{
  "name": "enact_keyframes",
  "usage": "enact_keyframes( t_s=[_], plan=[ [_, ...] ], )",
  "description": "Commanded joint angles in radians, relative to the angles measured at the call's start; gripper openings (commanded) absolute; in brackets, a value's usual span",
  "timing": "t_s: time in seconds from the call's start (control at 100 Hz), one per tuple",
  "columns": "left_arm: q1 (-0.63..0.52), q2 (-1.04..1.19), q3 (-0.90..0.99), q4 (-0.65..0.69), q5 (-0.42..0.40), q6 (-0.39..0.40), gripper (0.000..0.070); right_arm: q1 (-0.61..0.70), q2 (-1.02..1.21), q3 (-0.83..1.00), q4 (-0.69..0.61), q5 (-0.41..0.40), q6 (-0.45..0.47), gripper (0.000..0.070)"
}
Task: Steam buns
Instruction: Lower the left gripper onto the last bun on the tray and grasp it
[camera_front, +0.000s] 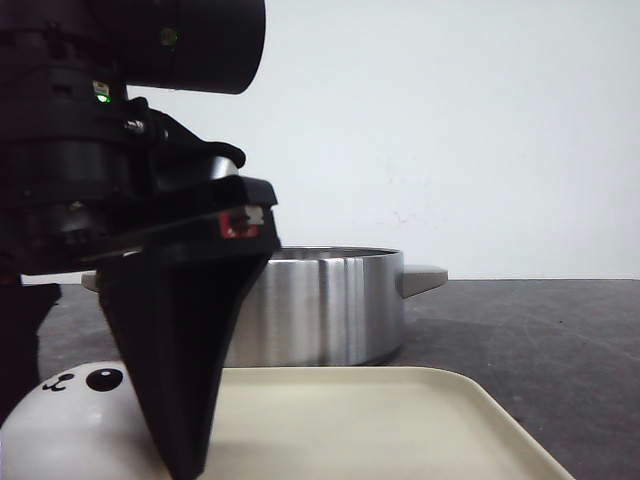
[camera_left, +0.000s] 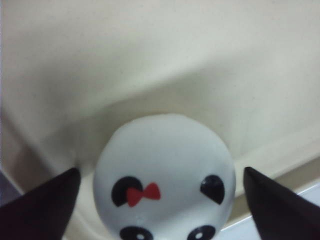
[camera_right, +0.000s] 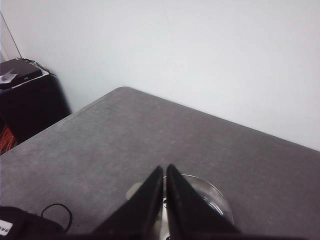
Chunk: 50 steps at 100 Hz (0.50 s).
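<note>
One white panda bun (camera_left: 165, 170) with a red bow by one ear sits on the cream tray (camera_left: 150, 60) near its corner. My left gripper (camera_left: 161, 174) is open, one finger on each side of this bun, not touching it. In the front view the same bun (camera_front: 60, 420) shows at the bottom left behind a black finger (camera_front: 185, 400). At least one other bun is in view, in the pot. My right gripper (camera_right: 165, 171) is shut and empty, held above a steel pot (camera_right: 212, 200).
The steel pot (camera_front: 320, 310) with side handles stands just behind the tray (camera_front: 400, 420) on the dark grey table (camera_front: 540, 330). A black cabinet (camera_right: 25, 100) and a cable (camera_right: 55, 212) lie off the table's side in the right wrist view.
</note>
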Motion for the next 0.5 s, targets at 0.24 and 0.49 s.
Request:
enact_keyframes(
  t_s=[0.24,0.49],
  plan=[
    [-0.011,0.016,0.006,-0.003,0.085,0.085,0.0010,0.012,0.006,0.017,-0.013,0.001,-0.001,0.0001],
    [-0.023,-0.093,0.077,-0.031,0.084,0.109,0.0010,0.012,0.006,0.017,-0.013,0.002,-0.002,0.0001]
  ],
)
